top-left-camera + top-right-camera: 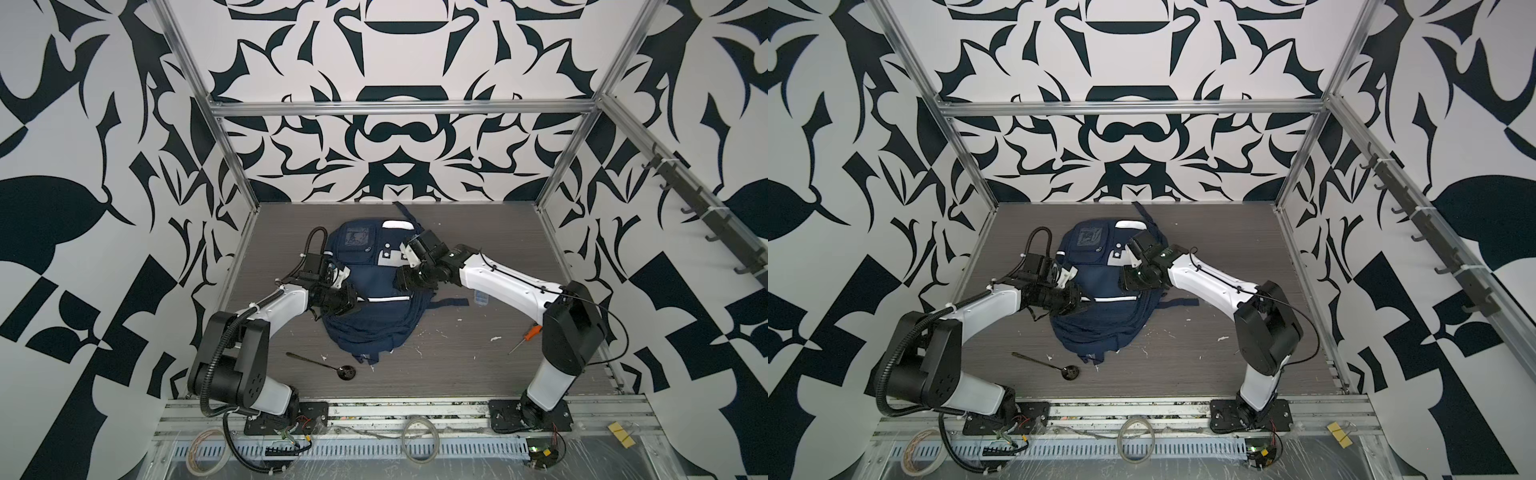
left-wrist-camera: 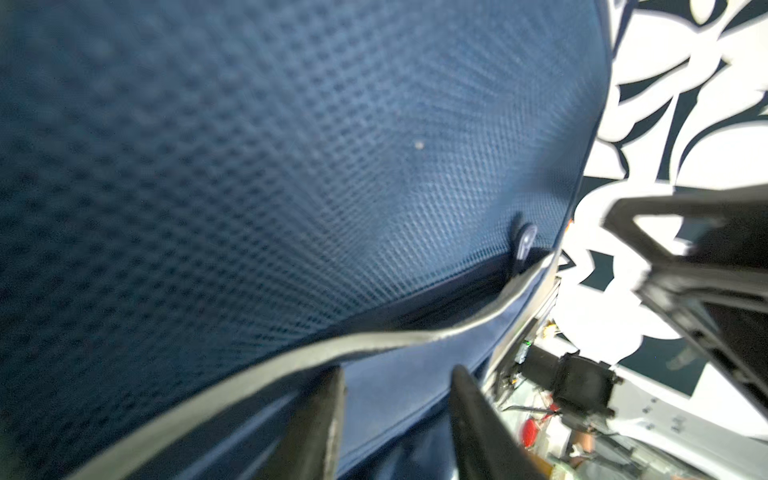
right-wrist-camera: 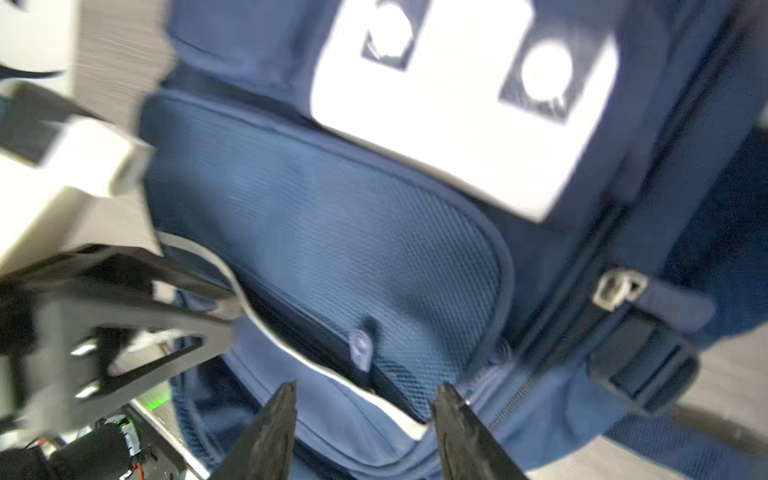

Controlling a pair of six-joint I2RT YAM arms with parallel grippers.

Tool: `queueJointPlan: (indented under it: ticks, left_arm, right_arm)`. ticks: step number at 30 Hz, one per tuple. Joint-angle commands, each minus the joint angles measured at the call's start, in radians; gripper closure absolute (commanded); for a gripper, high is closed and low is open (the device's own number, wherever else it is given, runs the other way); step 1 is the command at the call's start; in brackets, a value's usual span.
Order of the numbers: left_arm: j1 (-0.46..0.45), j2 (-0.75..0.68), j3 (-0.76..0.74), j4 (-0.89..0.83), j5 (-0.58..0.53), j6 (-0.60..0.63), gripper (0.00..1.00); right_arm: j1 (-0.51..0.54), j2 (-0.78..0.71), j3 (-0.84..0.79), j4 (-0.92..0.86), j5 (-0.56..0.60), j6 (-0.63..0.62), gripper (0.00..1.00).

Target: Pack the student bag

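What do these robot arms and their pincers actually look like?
Both arms have glossy white shells and black joints. The left arm carries a ribbed black hose; the right arm a thin black cable. The left gripper and right gripper each end in two tapered black fingers.

We find no text, brand, number or sign that we can read in any view. The student bag (image 1: 374,282) has a clear window pocket (image 1: 356,240) whose contents are too small and blurred for us to make out, and its white patch (image 3: 457,108) shows only two round marks.
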State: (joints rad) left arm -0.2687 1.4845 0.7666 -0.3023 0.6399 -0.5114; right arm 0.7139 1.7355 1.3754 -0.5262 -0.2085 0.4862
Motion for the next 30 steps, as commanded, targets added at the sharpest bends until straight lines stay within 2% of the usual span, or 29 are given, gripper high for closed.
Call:
queueJointPlan:
  ticks: [1, 2, 4, 7, 8, 9, 11, 13, 16, 18, 23, 27, 30]
  left_arm:
    - [-0.001, -0.017, -0.009, 0.000, -0.040, -0.029, 0.61]
    - [-0.001, -0.035, -0.009, -0.013, -0.062, -0.032, 0.57]
    - [-0.003, -0.096, -0.005, -0.068, -0.127, -0.021, 0.44]
    - [-0.027, -0.229, 0.003, -0.197, -0.233, 0.028, 0.10]
    - [-0.033, -0.266, 0.008, -0.261, -0.253, 0.052, 0.03]
    - [-0.038, -0.289, 0.006, -0.310, -0.259, 0.072, 0.01]
    - [-0.060, -0.332, -0.011, -0.395, -0.260, 0.099, 0.01]
    - [-0.162, -0.361, -0.007, -0.379, -0.306, 0.087, 0.01]
    - [-0.235, -0.287, 0.043, -0.441, -0.304, 0.081, 0.01]
    - [-0.236, -0.247, 0.036, -0.436, -0.279, 0.079, 0.01]
    - [-0.234, -0.218, -0.038, -0.290, -0.221, 0.055, 0.01]
    - [-0.234, -0.066, -0.034, -0.174, -0.170, 0.051, 0.01]
    - [-0.223, 0.042, -0.001, -0.095, -0.121, 0.018, 0.08]
  right_arm:
    - [0.002, -0.021, 0.061, -0.054, -0.015, -0.127, 0.40]
    - [0.002, -0.036, 0.056, -0.063, -0.010, -0.144, 0.36]
    - [0.002, -0.074, 0.026, -0.051, -0.008, -0.161, 0.28]
    - [0.001, -0.126, -0.019, -0.065, 0.008, -0.183, 0.21]
    - [0.002, -0.137, -0.028, -0.081, 0.018, -0.185, 0.19]
    - [0.002, -0.146, -0.037, -0.104, 0.030, -0.188, 0.18]
    - [0.005, -0.176, -0.075, -0.111, 0.038, -0.181, 0.16]
    - [0.005, -0.209, -0.128, -0.081, 0.048, -0.152, 0.15]
    - [0.005, -0.216, -0.170, -0.035, 0.049, -0.098, 0.15]
    - [0.005, -0.196, -0.173, -0.038, 0.049, -0.077, 0.15]
    - [0.005, -0.179, -0.236, 0.055, 0.035, -0.010, 0.15]
    - [0.004, -0.164, -0.263, 0.110, 0.025, 0.012, 0.15]
    - [0.004, -0.128, -0.253, 0.121, 0.007, 0.007, 0.15]
